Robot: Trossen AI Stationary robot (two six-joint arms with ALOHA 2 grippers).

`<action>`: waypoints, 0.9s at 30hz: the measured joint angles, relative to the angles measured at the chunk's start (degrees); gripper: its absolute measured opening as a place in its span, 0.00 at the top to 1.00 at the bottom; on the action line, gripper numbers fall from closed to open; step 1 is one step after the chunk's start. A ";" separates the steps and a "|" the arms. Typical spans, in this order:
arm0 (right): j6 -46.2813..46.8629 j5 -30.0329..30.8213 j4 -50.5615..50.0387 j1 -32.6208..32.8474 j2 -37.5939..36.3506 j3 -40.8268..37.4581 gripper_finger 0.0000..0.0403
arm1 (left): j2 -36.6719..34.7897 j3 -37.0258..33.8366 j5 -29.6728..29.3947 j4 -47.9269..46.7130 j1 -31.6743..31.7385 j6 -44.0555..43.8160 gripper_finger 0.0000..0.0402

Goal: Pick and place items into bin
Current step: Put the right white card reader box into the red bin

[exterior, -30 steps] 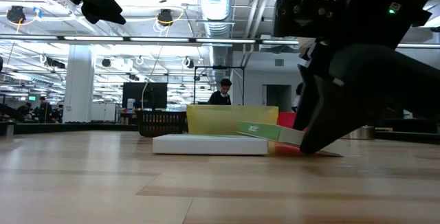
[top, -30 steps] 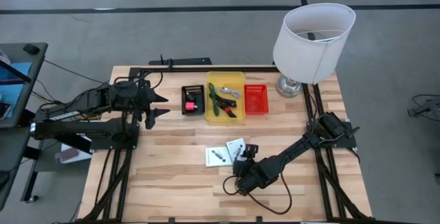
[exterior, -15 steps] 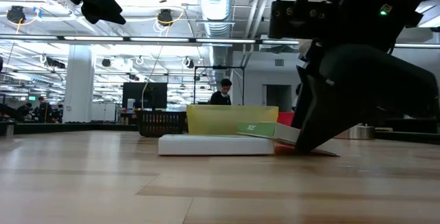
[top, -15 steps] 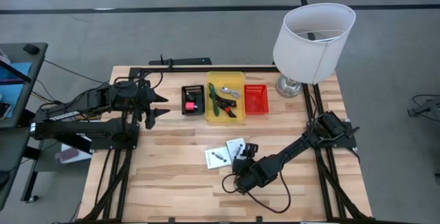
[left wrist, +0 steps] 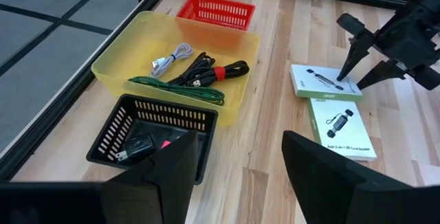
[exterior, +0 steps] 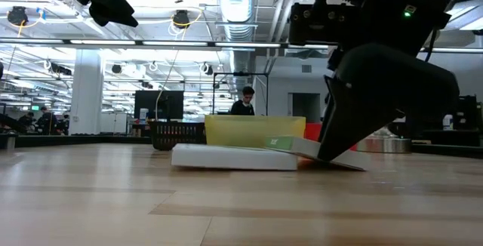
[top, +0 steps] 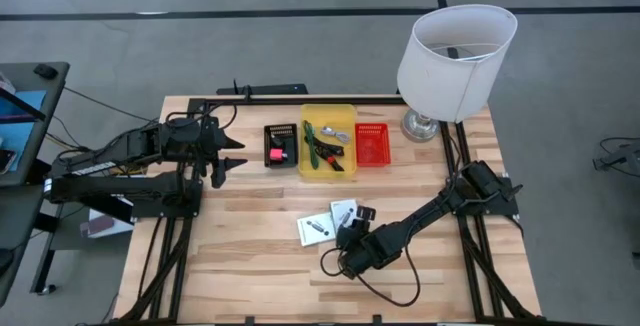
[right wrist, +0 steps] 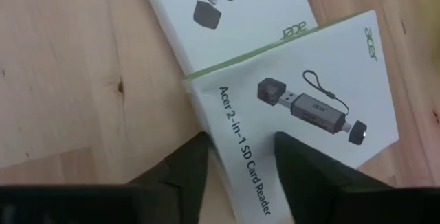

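Note:
Two white cards with black marks lie near the table's middle. One lies flat. The other leans with one edge on the first and its opposite edge on the table. My right gripper is partly open and low over the leaning card. My left gripper is open and raised, left of the black basket. The yellow bin holds the green cord, the red-and-black cable and the silver cable. My right gripper comes down slanting from the table's near right side, fingers spread. In the low view one fingertip meets the leaning card's top face near its lower end. The card's printed corner lies between the two fingers.
A red basket stands right of the yellow bin, and the black basket holds a small pink-red thing. A white lamp stands at the far right corner. Bare wood lies left of the cards and along the near edge.
My right gripper has crept a little toward the table's left, farther over the leaning card, staying low and closing. The left arm has kept still.

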 joint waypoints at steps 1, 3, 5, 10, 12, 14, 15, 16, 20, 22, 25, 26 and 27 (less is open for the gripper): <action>0.21 -0.02 0.00 0.02 0.00 0.02 0.65 | 0.00 0.00 0.00 0.00 -0.02 -0.02 0.49; 0.45 -0.17 0.04 0.02 -0.04 0.04 0.71 | 0.00 0.00 0.00 0.00 -0.01 -0.02 0.49; 0.85 -0.15 0.17 0.02 -0.04 0.07 0.76 | 0.00 0.00 -0.01 0.00 0.00 -0.02 0.49; 1.94 -0.11 0.16 0.01 -0.04 0.07 0.89 | 0.00 0.00 0.00 0.00 -0.02 -0.02 0.49; 1.96 -0.09 0.28 -0.01 -0.04 0.07 0.95 | 0.00 0.00 0.00 0.00 -0.02 -0.02 0.49; 1.98 -0.10 0.51 -0.01 -0.09 0.07 0.98 | 0.00 0.00 0.00 0.00 -0.01 -0.02 0.49; 2.11 -0.11 0.59 0.02 -0.11 0.05 0.99 | 0.00 0.00 0.00 0.00 0.00 -0.02 0.49; 2.40 -0.11 0.63 0.02 -0.11 0.04 0.99 | 0.00 0.00 0.00 0.00 -0.02 -0.02 0.49; 3.08 -0.17 0.70 0.02 -0.09 0.02 1.00 | 0.00 -0.02 0.00 -0.02 -0.02 -0.02 0.49; 3.12 -0.22 0.72 0.02 -0.09 0.02 1.00 | 0.00 -0.02 0.00 0.00 -0.02 -0.02 0.49; 3.14 -0.24 0.79 0.02 -0.09 -0.02 1.00 | 0.00 -0.02 0.00 -0.02 -0.01 -0.02 0.49; 3.14 -0.26 0.79 0.02 -0.07 -0.02 1.00 | 0.00 -0.02 0.00 -0.02 -0.01 -0.02 0.49; 3.14 -0.26 0.80 0.02 -0.07 -0.02 1.00 | 0.00 -0.02 0.00 -0.02 0.00 -0.02 0.49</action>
